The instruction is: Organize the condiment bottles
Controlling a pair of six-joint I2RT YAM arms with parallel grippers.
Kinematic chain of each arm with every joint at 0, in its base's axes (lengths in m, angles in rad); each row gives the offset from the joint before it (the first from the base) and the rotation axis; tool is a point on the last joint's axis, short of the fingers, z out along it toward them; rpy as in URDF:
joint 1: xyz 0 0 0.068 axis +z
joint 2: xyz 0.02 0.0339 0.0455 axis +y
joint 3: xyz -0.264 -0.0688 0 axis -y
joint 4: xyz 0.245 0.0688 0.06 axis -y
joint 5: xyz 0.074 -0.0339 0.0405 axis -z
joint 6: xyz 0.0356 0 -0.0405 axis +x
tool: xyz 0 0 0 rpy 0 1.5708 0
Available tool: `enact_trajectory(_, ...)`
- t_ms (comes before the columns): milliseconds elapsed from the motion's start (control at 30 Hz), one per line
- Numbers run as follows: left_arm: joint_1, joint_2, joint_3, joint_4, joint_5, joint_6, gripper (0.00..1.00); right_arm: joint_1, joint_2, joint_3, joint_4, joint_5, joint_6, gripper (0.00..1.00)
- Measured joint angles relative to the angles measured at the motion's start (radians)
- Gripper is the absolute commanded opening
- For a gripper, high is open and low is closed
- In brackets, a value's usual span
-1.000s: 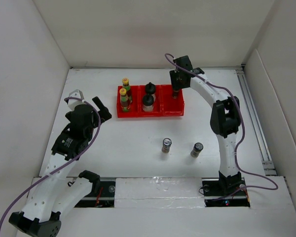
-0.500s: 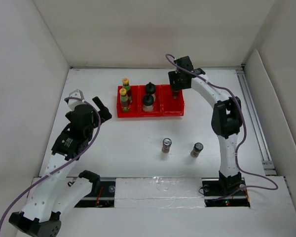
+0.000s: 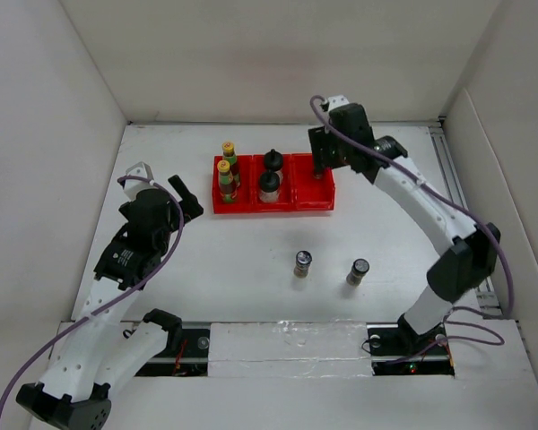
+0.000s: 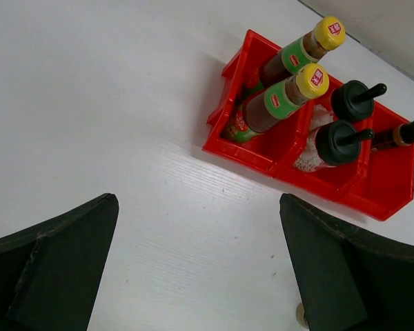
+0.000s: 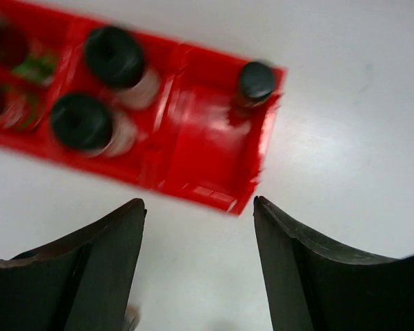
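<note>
The red tray (image 3: 251, 204) holds two tall yellow-capped bottles (image 3: 225, 161) in its left compartment and two white jars with black lids (image 3: 270, 173) in the middle one. One dark-capped shaker (image 5: 255, 81) stands in the right compartment and also shows in the left wrist view (image 4: 406, 132). Two more shakers (image 3: 302, 262) (image 3: 359, 270) stand on the table in front of the tray. My right gripper (image 3: 320, 168) (image 5: 198, 203) hovers open and empty over the right compartment. My left gripper (image 3: 185, 199) (image 4: 199, 207) is open and empty, left of the tray.
White walls enclose the table on the left, back and right. A rail (image 3: 462, 206) runs along the table's right edge. The arm bases (image 3: 287, 345) sit at the near edge.
My right arm has swung its elbow out to the right and the gripper has lifted well above the tray's right compartment. The left arm has not moved.
</note>
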Motion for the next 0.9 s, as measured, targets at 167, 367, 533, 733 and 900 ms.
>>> enact_trajectory(167,0.000,0.035,0.000,-0.001,-0.013,-0.003,0.99,0.242,-0.209,-0.233,0.003,0.026,0.045,0.69)
enact_trajectory(367,0.000,0.051,0.000,-0.002,-0.016,-0.006,0.99,0.506,-0.353,-0.464,0.010,0.051,0.127,0.69)
enact_trajectory(533,0.000,0.039,0.000,-0.001,-0.018,-0.008,0.99,0.541,-0.348,-0.578,0.027,0.059,0.173,0.68)
enact_trajectory(733,0.000,0.040,0.000,-0.002,-0.019,-0.009,0.99,0.541,-0.278,-0.656,0.065,0.050,0.196,0.68)
enact_trajectory(900,0.000,0.040,0.000,-0.001,-0.018,-0.009,0.99,0.541,-0.248,-0.686,0.102,0.048,0.208,0.65)
